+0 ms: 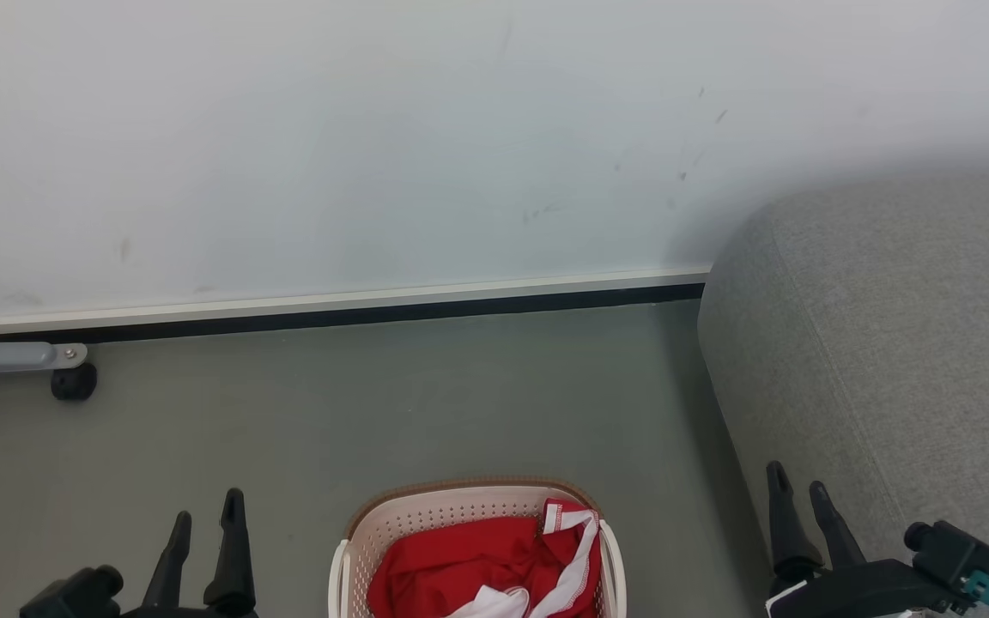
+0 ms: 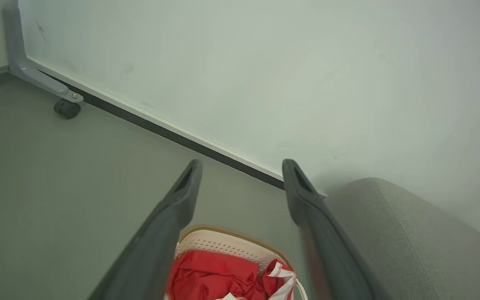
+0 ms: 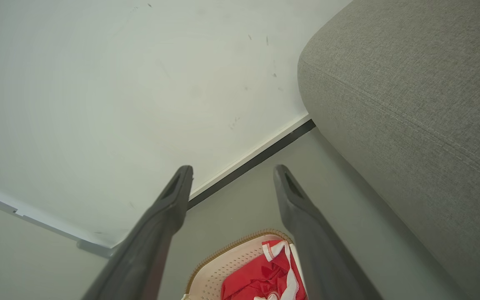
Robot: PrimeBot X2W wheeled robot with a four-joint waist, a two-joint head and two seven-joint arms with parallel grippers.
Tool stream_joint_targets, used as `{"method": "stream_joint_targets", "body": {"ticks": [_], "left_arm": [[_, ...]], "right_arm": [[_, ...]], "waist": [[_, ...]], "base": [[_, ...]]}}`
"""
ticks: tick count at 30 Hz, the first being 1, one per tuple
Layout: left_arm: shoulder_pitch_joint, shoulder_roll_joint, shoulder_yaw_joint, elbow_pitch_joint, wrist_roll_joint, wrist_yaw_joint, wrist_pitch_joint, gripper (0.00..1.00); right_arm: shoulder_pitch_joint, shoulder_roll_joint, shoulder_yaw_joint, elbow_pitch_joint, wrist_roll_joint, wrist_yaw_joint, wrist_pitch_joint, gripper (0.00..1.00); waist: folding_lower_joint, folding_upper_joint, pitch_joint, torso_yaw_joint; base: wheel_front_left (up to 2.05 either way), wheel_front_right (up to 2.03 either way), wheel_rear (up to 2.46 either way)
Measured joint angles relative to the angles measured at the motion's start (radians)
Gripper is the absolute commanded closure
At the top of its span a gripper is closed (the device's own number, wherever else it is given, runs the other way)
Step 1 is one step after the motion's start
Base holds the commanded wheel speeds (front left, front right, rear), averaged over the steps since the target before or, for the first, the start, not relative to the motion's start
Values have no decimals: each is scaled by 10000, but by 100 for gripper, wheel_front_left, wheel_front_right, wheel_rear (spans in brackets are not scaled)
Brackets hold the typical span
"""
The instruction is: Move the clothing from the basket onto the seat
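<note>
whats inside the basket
Crumpled bright red sports clothing with white striped trim lies in the cream perforated plastic basket. The basket's bottom and anything beneath the cloth are covered.

Home-like room: sofa [image 1: 889,343], laundry basket [image 1: 426,515]

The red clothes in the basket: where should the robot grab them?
Probably the bunched fold with white trim on the right side of the red clothing, coming straight down from above: the walls of the basket block the sides, and that crumpled fold seems to stand up.
</note>
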Motion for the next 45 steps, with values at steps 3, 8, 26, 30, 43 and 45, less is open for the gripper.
{"method": "stream_joint_targets", "body": {"ticks": [3,8,26,30,43,45], "left_arm": [[105,59,-8,-10,468,82,-115,0],[220,104,-33,-98,1147,174,-299,0],[753,268,-58,-353,3524,518,-940,0],[906,270,-71,-408,4040,573,-1091,0],[1113,247,6,-598,4880,614,-1354,0],[1113,222,29,-598,4876,604,-1354,0]], "right_arm": [[0,-23,142,-19,-435,-52,-115,0],[1,-58,362,-23,-1110,-174,-297,0],[3,-201,1221,-63,-3561,-447,-957,0],[5,-224,1402,-107,-4115,-525,-1081,0],[11,-270,1668,-242,-5148,-623,-1356,0],[12,-270,1657,-240,-5148,-623,-1356,0]], "waist": [[0,0,-9,-8],[0,0,-33,-26],[0,1,-149,-136],[0,0,-173,-158],[-1,0,-183,-194],[0,0,-180,-194]], "base": [[0,0,0],[0,0,0],[0,0,0],[0,0,0],[0,0,0],[0,0,0]]}}
